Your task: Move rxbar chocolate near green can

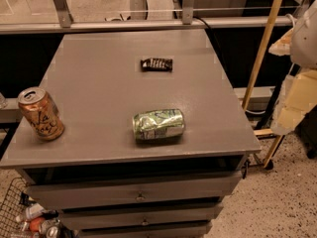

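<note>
Camera view shows a grey worktop [99,83] over a stack of drawers. The bar [156,64] lies flat on the far half, about midway across, with its long axis running left to right. The green can [158,124] lies on its side on the near half, almost straight toward the near edge from the bar and well apart from it. Its long axis also runs left to right. An orange can [40,114] stands upright at the near left, well clear of both.

The tool [293,103] hangs off the right edge of the worktop, beyond its right side and touching nothing. It is wide open, and it holds nothing that I can see.

From the tool, the bar lies to the left and somewhat farther away. Judging by this, the reach goes left over the worktop. A grip across the bar's short side looks easiest, followed by a carry toward the near edge that stops just beside the green can. The bar is untouched, so the task is not yet begun.
</note>
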Motion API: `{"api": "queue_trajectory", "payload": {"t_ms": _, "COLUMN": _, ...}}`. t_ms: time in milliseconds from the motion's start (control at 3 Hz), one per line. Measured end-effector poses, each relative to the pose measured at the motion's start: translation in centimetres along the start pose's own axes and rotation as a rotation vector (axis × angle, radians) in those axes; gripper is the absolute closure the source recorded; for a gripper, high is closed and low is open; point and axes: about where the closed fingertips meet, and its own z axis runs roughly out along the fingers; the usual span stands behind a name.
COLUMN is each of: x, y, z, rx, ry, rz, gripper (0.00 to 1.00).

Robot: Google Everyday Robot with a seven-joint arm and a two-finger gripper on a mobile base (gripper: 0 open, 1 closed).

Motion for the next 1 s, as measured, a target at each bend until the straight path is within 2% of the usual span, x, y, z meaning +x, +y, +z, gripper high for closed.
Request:
{"api": "queue_trajectory", "payload": {"t_ms": 333, "x": 0.0, "y": 0.0, "z": 0.0, "rx": 0.000, "ry": 0.000, "rz": 0.000, "gripper": 0.00}}
{"api": "queue_trajectory", "payload": {"t_ms": 667, "x": -1.5, "y": -3.3, "z": 1.1, "rx": 0.011, "ry": -0.042, "rz": -0.016, "gripper": 0.00}}
{"api": "queue_trajectory", "payload": {"t_ms": 1000, "x": -5.1, "y": -9.7, "z": 5.0, "rx": -0.020, "ry": -0.110, "rz": -0.050, "gripper": 0.00}}
